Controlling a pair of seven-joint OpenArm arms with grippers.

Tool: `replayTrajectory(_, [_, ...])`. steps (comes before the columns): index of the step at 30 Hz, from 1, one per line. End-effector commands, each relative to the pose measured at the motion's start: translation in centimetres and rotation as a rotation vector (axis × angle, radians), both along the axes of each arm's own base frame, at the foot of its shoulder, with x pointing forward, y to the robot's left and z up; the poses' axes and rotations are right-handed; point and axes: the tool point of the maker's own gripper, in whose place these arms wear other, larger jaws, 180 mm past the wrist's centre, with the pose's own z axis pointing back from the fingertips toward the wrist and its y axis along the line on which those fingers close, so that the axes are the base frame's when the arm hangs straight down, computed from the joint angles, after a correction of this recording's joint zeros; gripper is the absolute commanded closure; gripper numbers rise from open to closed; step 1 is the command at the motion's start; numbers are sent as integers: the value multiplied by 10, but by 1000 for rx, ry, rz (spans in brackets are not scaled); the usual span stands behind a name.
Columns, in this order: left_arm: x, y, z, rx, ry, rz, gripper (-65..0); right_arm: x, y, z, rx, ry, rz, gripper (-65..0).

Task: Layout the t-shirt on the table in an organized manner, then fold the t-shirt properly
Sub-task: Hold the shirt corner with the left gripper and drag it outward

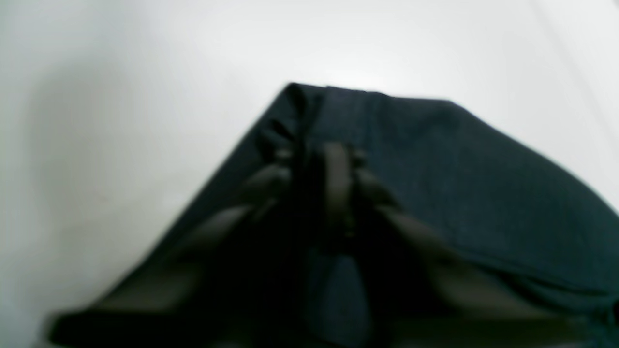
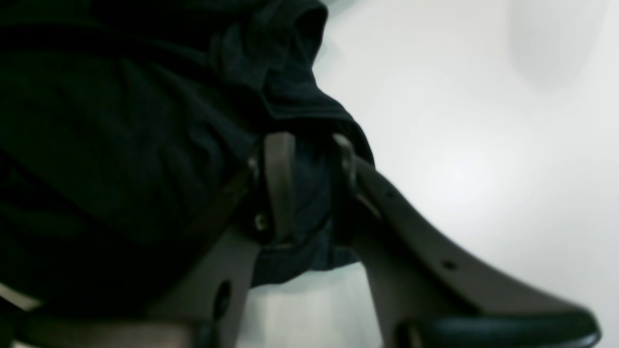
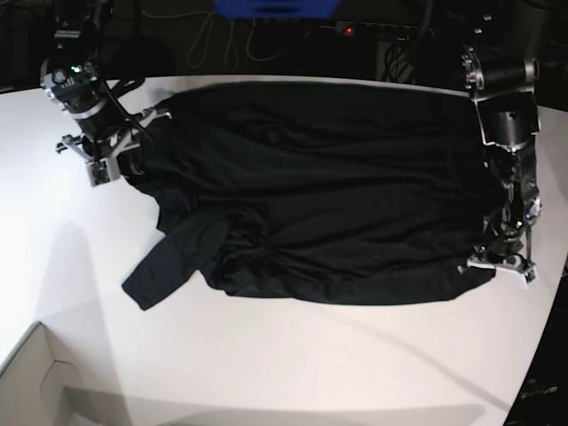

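Observation:
The black t-shirt [image 3: 337, 177] lies spread across the white table [image 3: 266, 364], with a rumpled sleeve [image 3: 169, 266] sticking out at its lower left. My right gripper [image 3: 133, 158] is at the shirt's far left corner. In the right wrist view the gripper [image 2: 312, 145] is shut on a bunch of the shirt's fabric [image 2: 121, 145], well above the table [image 2: 483, 145]. My left gripper [image 3: 490, 264] is at the shirt's near right corner. In the blurred left wrist view the gripper [image 1: 333, 162] is closing on the shirt's edge [image 1: 483, 183] over the table [image 1: 121, 96].
A pale cardboard box corner [image 3: 35, 382] sits at the table's near left edge. Cables, a power strip [image 3: 355, 29] and a blue object [image 3: 275, 7] lie behind the table's far edge. The table's curved edge runs close to my left arm on the right.

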Motion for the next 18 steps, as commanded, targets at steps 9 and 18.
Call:
replayTrajectory(9, [16, 10, 29, 29, -76, 7, 0, 4, 0, 9, 4, -36, 6, -137])
replayTrajectory(18, [0, 3, 47, 82, -129, -38, -4, 6, 0, 10, 5, -41, 6, -137])
